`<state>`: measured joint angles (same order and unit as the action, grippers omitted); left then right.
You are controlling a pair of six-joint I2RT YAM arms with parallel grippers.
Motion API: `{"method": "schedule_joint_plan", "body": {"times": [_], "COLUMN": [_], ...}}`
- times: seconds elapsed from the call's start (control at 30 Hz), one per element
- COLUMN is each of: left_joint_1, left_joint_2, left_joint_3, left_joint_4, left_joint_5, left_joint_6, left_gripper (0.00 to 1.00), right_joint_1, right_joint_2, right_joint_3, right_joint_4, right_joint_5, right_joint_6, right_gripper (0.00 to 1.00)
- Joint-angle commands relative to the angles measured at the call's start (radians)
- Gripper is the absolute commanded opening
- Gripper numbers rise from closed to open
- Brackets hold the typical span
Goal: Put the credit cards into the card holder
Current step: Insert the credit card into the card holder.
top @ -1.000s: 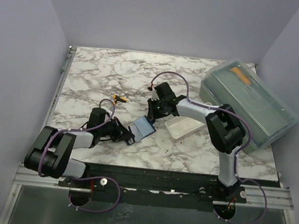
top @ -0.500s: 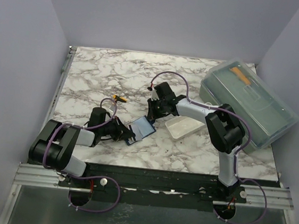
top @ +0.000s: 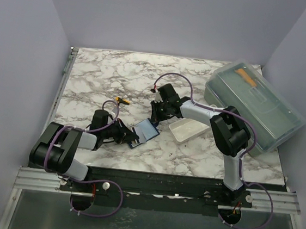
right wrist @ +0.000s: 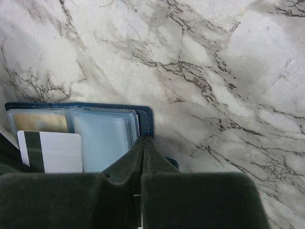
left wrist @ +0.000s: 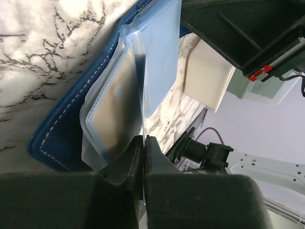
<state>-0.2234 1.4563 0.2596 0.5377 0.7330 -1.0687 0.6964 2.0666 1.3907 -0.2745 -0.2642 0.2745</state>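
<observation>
Near the middle of the table [top: 108, 71], the card holder [top: 144, 131] lies open between both arms. Right fingers [right wrist: 190, 200] pinch its cover edge. Golden-tan card [right wrist: 40, 121] sits in a sleeve. Left fingers [left wrist: 71, 200] pinch the pale card [right wrist: 57, 152], apparently mid-insertion. Next move: align it with a sleeve mouth and slide it home.

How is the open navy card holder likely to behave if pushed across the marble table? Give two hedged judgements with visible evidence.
Probably floppy: the card holder has thin clear sleeves that bow and fan apart in the left wrist view. Likely light and apt to slide: it is thin and the marble table looks smooth.
</observation>
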Motion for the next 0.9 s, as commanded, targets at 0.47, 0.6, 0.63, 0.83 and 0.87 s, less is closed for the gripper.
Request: {"method": "schedule_joint_plan", "body": {"times": [0.47,0.6,0.63,0.83,0.87], "left_joint_1": [0.003,0.001,0.000,-0.033,-0.043], "left_joint_2": [0.036,0.052,0.057,0.078,0.090], "left_joint_3": [-0.005,-0.035,-0.042,-0.053,-0.045], "left_joint_4": [0.108,0.184,0.201,0.271,0.275], "left_joint_5": [-0.134,-0.134,-0.138,-0.182,-0.179], "left_joint_6": [-0.010,-0.056,-0.066,-0.085,-0.078], "left_gripper": [0.00,0.00,0.00,0.00,0.00], "right_joint_1": [-0.014,-0.015,-0.014,-0.014,-0.014], "right_joint_2": [0.079,0.076,0.076,0.048,0.044], "right_joint_3": [-0.045,-0.052,-0.054,-0.096,-0.101], "right_joint_4": [-0.064,-0.058,-0.057,-0.030,-0.025], "right_joint_5": [0.051,0.042,0.036,-0.001,-0.003], "right_joint_6": [-0.030,-0.016,-0.008,0.048,0.053], "right_gripper": [0.00,0.00,0.00,0.00,0.00]}}
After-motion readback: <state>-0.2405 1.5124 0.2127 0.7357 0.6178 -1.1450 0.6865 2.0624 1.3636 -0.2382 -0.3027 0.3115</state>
